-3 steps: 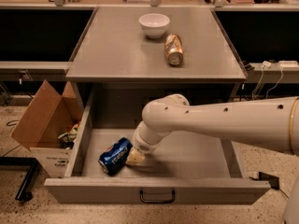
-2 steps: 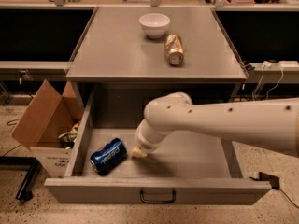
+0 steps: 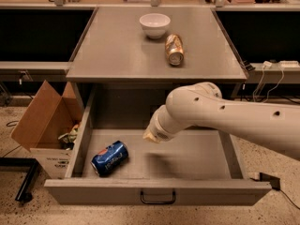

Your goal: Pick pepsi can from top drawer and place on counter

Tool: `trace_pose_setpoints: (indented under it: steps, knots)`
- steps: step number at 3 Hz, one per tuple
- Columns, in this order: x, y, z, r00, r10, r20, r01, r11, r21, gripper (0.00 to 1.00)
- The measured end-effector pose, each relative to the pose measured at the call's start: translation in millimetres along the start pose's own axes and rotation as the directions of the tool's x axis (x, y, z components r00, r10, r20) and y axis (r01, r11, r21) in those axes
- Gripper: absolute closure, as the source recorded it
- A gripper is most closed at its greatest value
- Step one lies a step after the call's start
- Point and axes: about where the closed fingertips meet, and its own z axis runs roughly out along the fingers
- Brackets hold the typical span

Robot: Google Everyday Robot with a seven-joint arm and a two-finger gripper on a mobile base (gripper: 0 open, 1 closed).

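Observation:
The pepsi can (image 3: 109,158), blue with a red-white logo, lies on its side on the floor of the open top drawer (image 3: 159,190), near the front left corner. My gripper (image 3: 150,136) is mostly hidden behind my white wrist. Only a tan tip shows, raised above the drawer floor, to the right of the can and behind it, apart from it. The can is free and nothing holds it. The grey counter (image 3: 117,55) lies above the drawer.
A white bowl (image 3: 154,25) and a gold-tan can (image 3: 174,49) on its side sit on the counter. An open cardboard box (image 3: 44,123) stands on the floor left of the drawer. My arm reaches in from the right over the drawer.
The pepsi can has moved left across the drawer floor and lies apart from my gripper. My gripper has lifted and moved right and back, away from the can.

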Motion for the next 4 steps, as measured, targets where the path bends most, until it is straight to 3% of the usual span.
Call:
trace_pose_setpoints:
  steps: [1, 2, 3, 4]
  knots:
    - [-12, 0, -6, 0.999, -0.042, 0.029, 0.043, 0.9988, -0.025, 0.84]
    - [-32, 12, 1, 0.988, -0.144, 0.057, 0.149, 0.985, -0.087, 0.61]
    - [-34, 14, 1, 0.984, -0.17, 0.061, 0.175, 0.9798, -0.096, 0.3]
    - [-35, 14, 2, 0.983, -0.17, 0.061, 0.176, 0.9797, -0.097, 0.06]
